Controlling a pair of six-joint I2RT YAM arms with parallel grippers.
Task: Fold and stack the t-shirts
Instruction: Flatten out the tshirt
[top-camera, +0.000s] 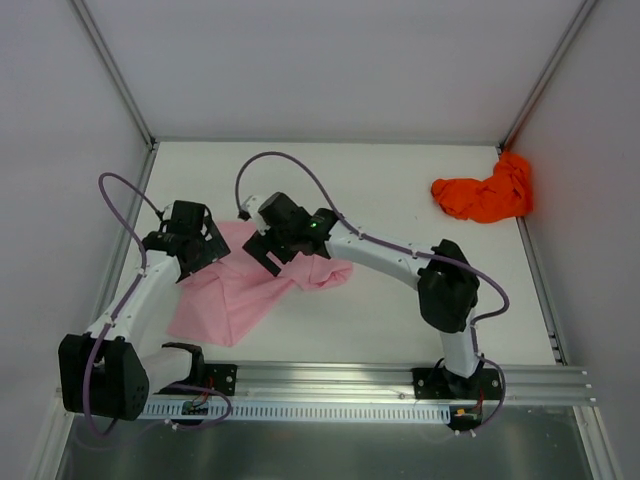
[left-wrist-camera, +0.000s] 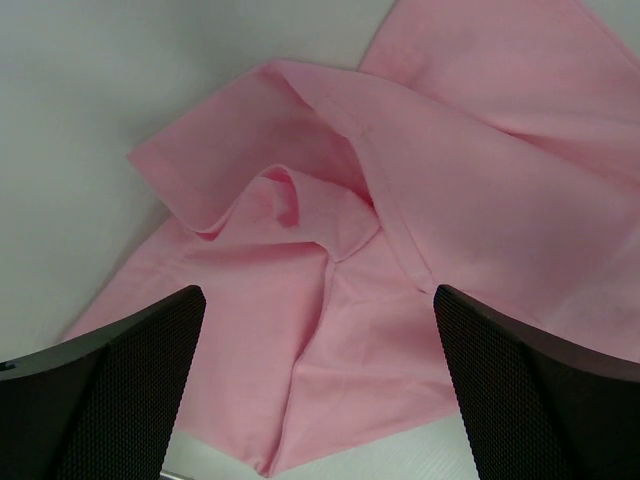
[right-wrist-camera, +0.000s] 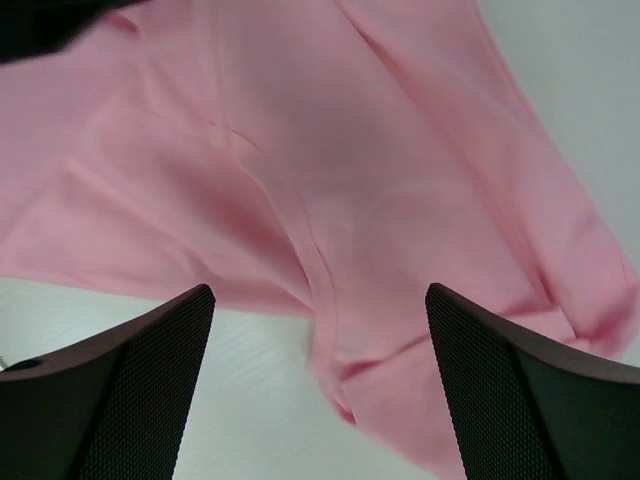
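The pale pink t-shirt (top-camera: 238, 290) lies rumpled and partly folded on the white table at the left. My left gripper (top-camera: 200, 250) is open above its upper left edge; in the left wrist view the shirt (left-wrist-camera: 400, 220) fills the space between the spread fingers (left-wrist-camera: 130, 390), with a fabric corner near the bottom. My right gripper (top-camera: 270, 252) is open above the shirt's upper right part; in the right wrist view a seam and a hem edge (right-wrist-camera: 340, 300) lie between its fingers (right-wrist-camera: 520, 390). The orange-red t-shirt (top-camera: 485, 195) lies bunched at the far right.
The table (top-camera: 400, 200) is walled in by white panels with metal posts at the back corners. An aluminium rail (top-camera: 400, 380) runs along the near edge with both arm bases. Purple cables loop over both arms.
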